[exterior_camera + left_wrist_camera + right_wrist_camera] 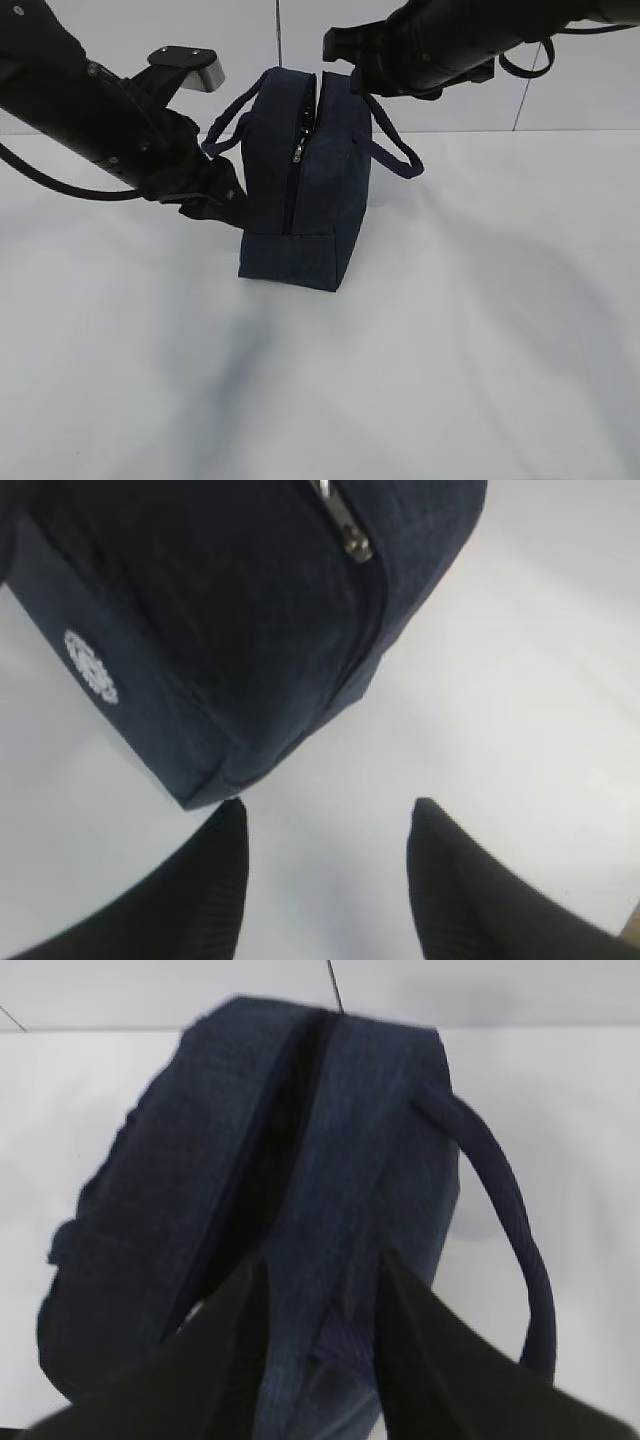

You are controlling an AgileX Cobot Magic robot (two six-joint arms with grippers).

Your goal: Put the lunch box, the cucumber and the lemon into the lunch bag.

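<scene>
Navy lunch bag (305,190) stands upright mid-worktop (480,350), an arm at each side.

Its top zipper gapes slightly; nothing of the inside shows. The left end effector (325,815), at the bag's 9 o'clock, has fingers apart over bare worktop just off a bottom corner, near the white logo (91,666). The right end effector (320,1270), at 1 o'clock above the top, has fingers spread, bag fabric between them; contact unclear. Zipper pull (297,150) is small and blurred.
</scene>
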